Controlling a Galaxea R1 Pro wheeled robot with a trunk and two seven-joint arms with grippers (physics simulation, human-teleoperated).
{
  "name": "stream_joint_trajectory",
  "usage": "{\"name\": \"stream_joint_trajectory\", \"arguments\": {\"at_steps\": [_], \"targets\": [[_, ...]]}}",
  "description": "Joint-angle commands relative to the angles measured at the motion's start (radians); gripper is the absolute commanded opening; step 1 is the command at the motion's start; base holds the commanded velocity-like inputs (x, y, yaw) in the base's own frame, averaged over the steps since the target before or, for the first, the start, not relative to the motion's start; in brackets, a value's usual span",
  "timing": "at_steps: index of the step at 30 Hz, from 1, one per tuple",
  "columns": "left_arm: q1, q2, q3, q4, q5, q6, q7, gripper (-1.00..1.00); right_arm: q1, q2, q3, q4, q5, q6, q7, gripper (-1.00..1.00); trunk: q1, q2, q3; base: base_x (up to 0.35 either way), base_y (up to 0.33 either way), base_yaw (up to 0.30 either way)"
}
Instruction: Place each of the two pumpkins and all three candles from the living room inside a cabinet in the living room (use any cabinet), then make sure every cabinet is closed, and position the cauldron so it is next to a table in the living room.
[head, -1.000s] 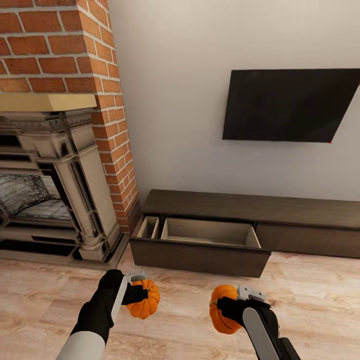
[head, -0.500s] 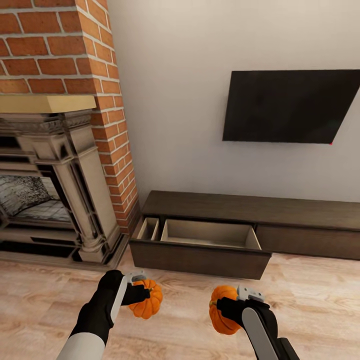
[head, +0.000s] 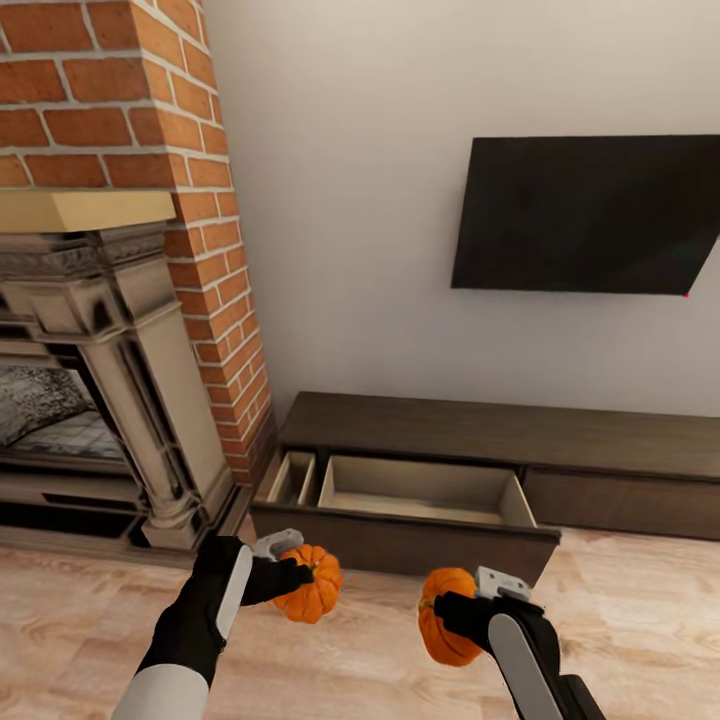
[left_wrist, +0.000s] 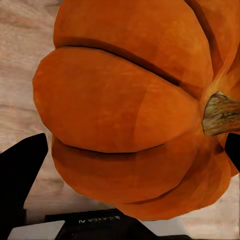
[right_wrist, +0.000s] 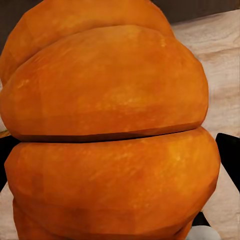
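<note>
I hold two orange ribbed pumpkins above the wooden floor. My left gripper is shut on one pumpkin, whose brown stem shows in the left wrist view on the pumpkin. My right gripper is shut on the other pumpkin, seen close up as a pumpkin in the right wrist view. Just ahead stands the long, low dark-brown cabinet against the wall, its left drawer pulled out, pale beige inside with nothing in it. Candles, cauldron and table are out of view.
A brick chimney with a stone fireplace rises at the left, its hearth reaching the floor beside the cabinet. A black television hangs on the wall above the cabinet. Pale wooden floor lies between me and the drawer front.
The whole view has shifted closer to the cabinet and slightly right, so the camera moved. My left gripper with its pumpkin has moved a little forward and right; the right one holds still.
</note>
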Motion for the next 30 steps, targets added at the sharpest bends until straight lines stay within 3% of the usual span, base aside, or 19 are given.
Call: {"name": "stream_joint_trajectory", "arguments": {"at_steps": [1,2,4,6,9,13,19,21,30], "targets": [[0.000,0.000,-0.003,-0.013,0.043,0.002,-0.021,-1.00,-0.002,-0.003,-0.008,-0.006,-0.009,0.002,0.008,-1.00,0.000,0.000,0.000,0.236,0.000,0.000],[0.000,0.000,-0.006,-0.029,0.100,0.002,-0.052,-1.00,-0.017,-0.013,-0.044,-0.012,-0.024,0.011,0.024,-1.00,0.000,0.000,0.000,0.260,0.000,0.000],[-0.002,0.000,-0.005,-0.039,0.141,0.002,-0.074,-1.00,-0.049,-0.035,-0.131,-0.016,-0.060,0.060,0.069,-1.00,0.000,0.000,0.000,0.288,0.000,0.000],[-0.007,0.001,-0.003,-0.047,0.158,0.002,-0.083,-1.00,-0.070,-0.057,-0.226,-0.017,-0.109,0.114,0.146,-1.00,0.000,0.000,0.000,0.305,0.000,0.000],[-0.015,0.000,-0.013,-0.114,0.168,0.002,-0.088,-1.00,-0.102,-0.080,-0.321,-0.026,-0.151,0.140,0.273,-1.00,0.000,0.000,0.000,0.282,-0.018,0.000],[-0.015,0.006,-0.067,-0.230,0.167,0.002,-0.089,-1.00,-0.116,-0.089,-0.341,-0.025,-0.161,0.140,0.310,-1.00,0.000,0.000,0.000,0.196,-0.044,0.000],[-0.005,0.070,-0.074,-0.257,0.175,0.002,-0.090,-1.00,-0.118,-0.087,-0.343,-0.024,-0.163,0.140,0.319,-1.00,-0.008,0.014,0.006,0.024,-0.006,0.000],[-0.004,0.079,-0.069,-0.256,0.177,0.002,-0.091,-1.00,-0.118,-0.086,-0.342,-0.023,-0.164,0.140,0.320,-1.00,-0.015,0.028,0.012,0.003,-0.001,0.000],[-0.003,0.075,-0.104,-0.258,0.167,0.000,-0.084,-1.00,-0.117,-0.070,-0.332,-0.023,-0.164,0.140,0.319,-1.00,-0.050,0.091,0.041,0.000,0.000,0.000]]}}
